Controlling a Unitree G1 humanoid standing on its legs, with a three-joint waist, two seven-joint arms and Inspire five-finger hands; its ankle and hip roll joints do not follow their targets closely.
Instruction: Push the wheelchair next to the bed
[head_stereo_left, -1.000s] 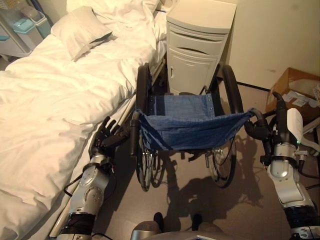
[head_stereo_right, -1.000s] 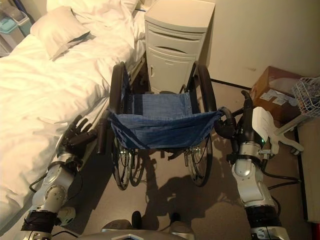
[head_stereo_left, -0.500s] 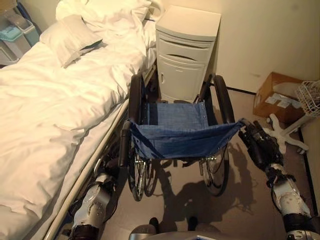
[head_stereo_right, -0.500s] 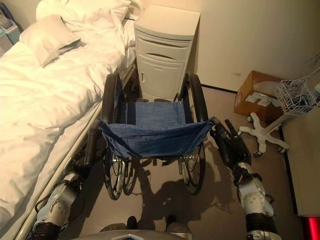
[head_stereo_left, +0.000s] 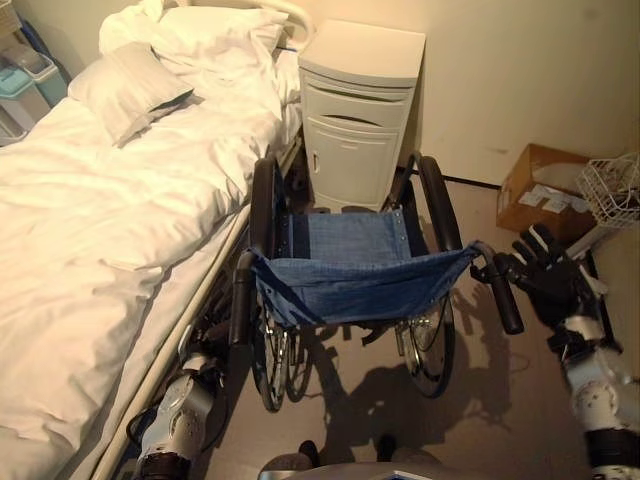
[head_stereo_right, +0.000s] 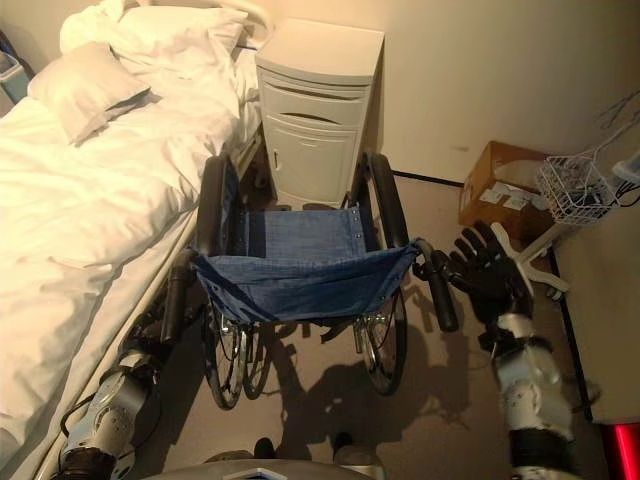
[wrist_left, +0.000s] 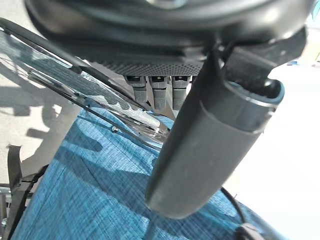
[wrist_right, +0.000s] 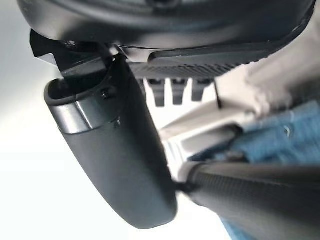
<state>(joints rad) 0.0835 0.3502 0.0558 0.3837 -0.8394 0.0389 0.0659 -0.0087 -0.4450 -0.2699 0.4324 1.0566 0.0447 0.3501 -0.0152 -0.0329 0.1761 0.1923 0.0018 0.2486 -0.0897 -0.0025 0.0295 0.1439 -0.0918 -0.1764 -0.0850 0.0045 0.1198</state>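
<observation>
One big thing first: the bed (head_stereo_left: 90, 230) already has the wheelchair (head_stereo_left: 350, 270) parked right along its side edge, nose nearly at the nightstand (head_stereo_left: 360, 110). So little travel is left; any last nudge should be kept gentle and straight. The right hand (head_stereo_right: 487, 268) is spread open just off the right push handle (head_stereo_right: 440, 292). The left hand (wrist_left: 160, 90) sits behind the left handle with straight fingers, nothing gripped.
</observation>
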